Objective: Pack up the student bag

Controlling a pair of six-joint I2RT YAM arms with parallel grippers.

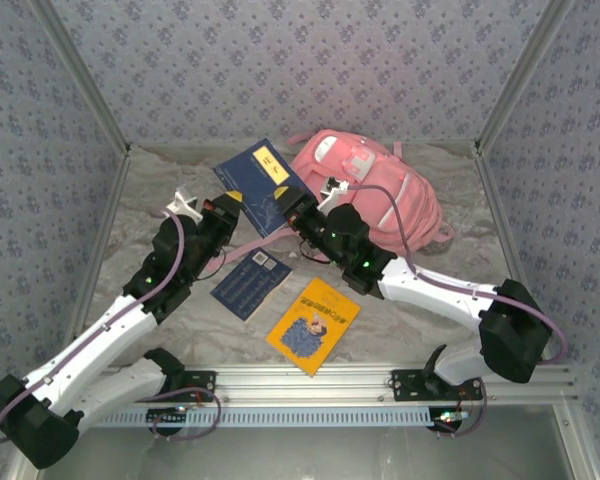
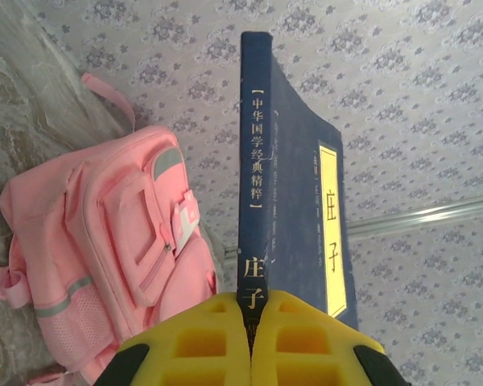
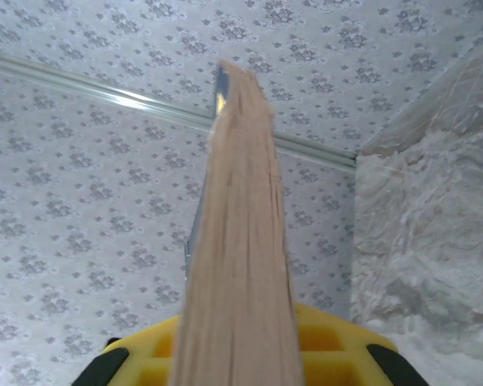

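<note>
A dark blue book (image 1: 263,185) with a yellow title strip is held up off the table, left of the pink student bag (image 1: 380,195). My left gripper (image 1: 225,207) is shut on nothing just in front of the lower end of its spine (image 2: 256,161), the yellow fingers (image 2: 201,338) pressed together. My right gripper (image 1: 298,210) grips the opposite side. In the right wrist view the tan page edge (image 3: 240,201) runs down between its yellow fingers (image 3: 346,354). The student bag (image 2: 113,257) lies flat on the sandy cloth with its front pockets facing up.
A smaller dark blue book (image 1: 250,283) and an orange-yellow book (image 1: 313,325) lie on the cloth in front of the arms. A small white camera mount sits on the left arm. Patterned walls close in the back and both sides.
</note>
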